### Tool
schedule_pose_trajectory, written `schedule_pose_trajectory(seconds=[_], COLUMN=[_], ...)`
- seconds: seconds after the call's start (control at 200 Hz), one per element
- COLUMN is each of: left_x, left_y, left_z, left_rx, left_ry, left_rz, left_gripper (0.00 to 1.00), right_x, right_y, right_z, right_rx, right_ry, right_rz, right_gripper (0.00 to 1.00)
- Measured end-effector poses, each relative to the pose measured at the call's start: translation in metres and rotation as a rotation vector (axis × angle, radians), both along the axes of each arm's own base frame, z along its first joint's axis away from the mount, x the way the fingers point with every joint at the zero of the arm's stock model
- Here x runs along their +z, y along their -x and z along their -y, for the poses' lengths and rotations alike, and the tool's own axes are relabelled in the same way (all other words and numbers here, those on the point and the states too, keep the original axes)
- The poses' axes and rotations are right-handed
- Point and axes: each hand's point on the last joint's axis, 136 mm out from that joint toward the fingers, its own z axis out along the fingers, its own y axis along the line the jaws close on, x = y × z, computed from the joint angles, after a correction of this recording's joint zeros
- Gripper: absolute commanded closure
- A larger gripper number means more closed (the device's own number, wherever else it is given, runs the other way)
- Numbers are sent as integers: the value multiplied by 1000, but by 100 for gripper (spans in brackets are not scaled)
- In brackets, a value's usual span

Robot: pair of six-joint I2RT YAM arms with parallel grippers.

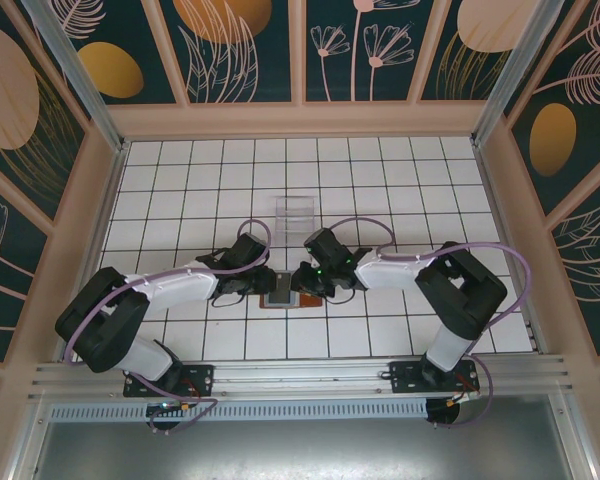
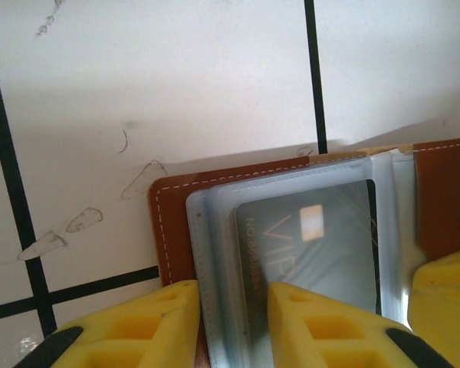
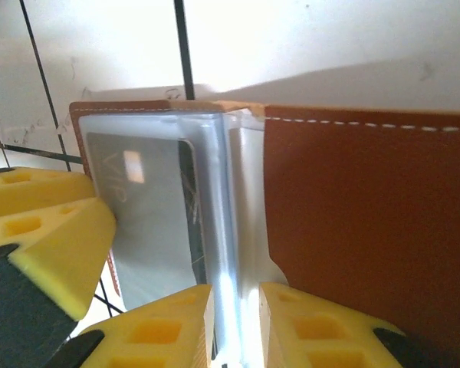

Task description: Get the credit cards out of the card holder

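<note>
While on white tiled table (image 1: 180,190) | both grippers at card holder (image 1: 283,298) sleeves

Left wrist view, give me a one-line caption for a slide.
Left pincer straddling the clear sleeve edge of the open brown card holder, a grey credit card still tucked inside.

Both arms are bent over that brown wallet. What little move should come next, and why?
Probably the right gripper should close on the clear sleeve edge and ease it outward. The wallet lies open, a grey card still sits in its sleeve, and the left gripper straddles the sleeves.
</note>
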Motion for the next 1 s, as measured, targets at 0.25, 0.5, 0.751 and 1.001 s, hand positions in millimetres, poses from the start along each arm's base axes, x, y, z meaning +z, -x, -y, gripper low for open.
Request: schedule_pose_trajectory(seconds=[0.25, 0.5, 0.751, 1.001], left_x=[10, 5, -2, -6], left_y=[4, 9, 11, 12], left_z=[-4, -8, -11, -11], left_rx=[6, 8, 8, 7], left_ry=[5, -5, -19, -22], left_rz=[8, -6, -23, -26], left_gripper=[69, 74, 78, 79], right_x=[4, 14, 16, 13], right_y=[1, -2, -2, -1], right_z=[-3, -12, -14, -18], right_rx=[18, 40, 57, 71], right_ry=[-63, -126, -136, -140], right_rz=[25, 45, 54, 39], right_gripper=[76, 74, 70, 70])
